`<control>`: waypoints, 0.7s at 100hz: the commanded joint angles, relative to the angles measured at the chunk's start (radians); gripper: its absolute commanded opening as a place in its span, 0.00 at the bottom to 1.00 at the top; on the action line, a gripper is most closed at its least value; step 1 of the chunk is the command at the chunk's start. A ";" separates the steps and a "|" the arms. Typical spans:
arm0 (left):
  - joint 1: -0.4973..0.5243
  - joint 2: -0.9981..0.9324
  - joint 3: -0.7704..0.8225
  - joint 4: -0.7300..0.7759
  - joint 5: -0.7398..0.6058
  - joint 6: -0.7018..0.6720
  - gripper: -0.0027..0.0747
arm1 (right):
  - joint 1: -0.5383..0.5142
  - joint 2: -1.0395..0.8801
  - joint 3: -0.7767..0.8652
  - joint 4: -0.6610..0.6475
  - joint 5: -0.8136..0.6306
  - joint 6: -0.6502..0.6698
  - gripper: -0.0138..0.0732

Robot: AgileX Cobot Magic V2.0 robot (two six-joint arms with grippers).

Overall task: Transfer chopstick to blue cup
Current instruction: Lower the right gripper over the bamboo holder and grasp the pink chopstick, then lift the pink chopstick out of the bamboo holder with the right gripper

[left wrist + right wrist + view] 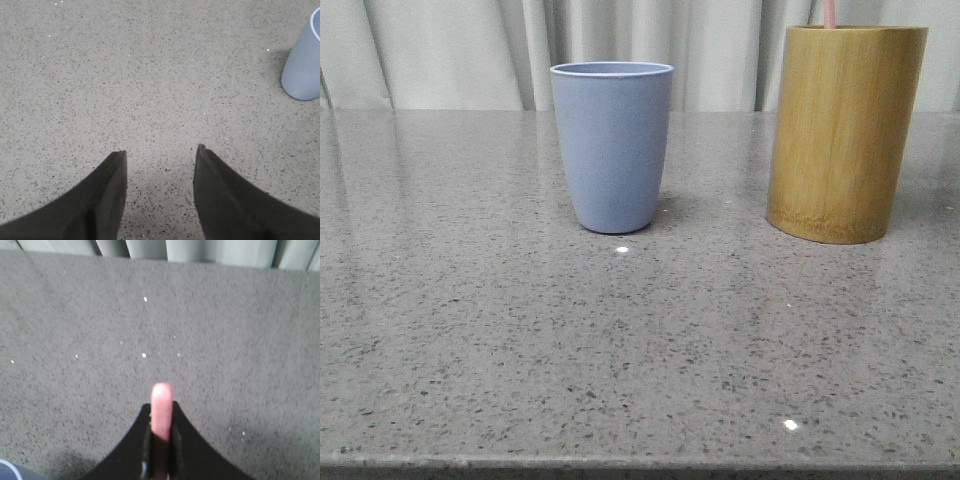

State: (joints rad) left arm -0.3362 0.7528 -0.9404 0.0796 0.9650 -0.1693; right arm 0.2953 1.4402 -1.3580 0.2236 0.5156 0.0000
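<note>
Pinching the slim pink chopstick (161,410), right jaws (161,427); left jaws (160,155) spread, empty, over speckled stone.

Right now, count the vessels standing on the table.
2. The blue cup stands near the middle; the bamboo holder stands apart to its right, a pink chopstick tip showing above its rim. None seem hidden.

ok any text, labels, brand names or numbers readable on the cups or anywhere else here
None can be read.
The blue cup: plain, no print on the side that shows.
The bamboo holder: bare grain, no label.
The chopstick, clamped in the right hand: no marking.
The speckled table and the open left hand: no signs or numbers.
</note>
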 commanded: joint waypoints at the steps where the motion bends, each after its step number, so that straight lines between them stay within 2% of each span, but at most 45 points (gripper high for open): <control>1: 0.005 -0.002 -0.025 0.001 -0.070 -0.012 0.44 | -0.001 -0.065 -0.083 0.004 -0.056 -0.027 0.06; 38: 0.005 -0.002 -0.025 0.001 -0.070 -0.012 0.44 | 0.046 -0.101 -0.317 0.004 0.017 -0.064 0.06; 70: 0.005 -0.002 -0.025 -0.001 -0.070 -0.012 0.44 | 0.195 -0.064 -0.345 0.058 -0.022 -0.064 0.06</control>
State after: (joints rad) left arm -0.3362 0.7528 -0.9404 0.0796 0.9650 -0.1693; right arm 0.4585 1.3823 -1.6683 0.2410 0.5847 -0.0535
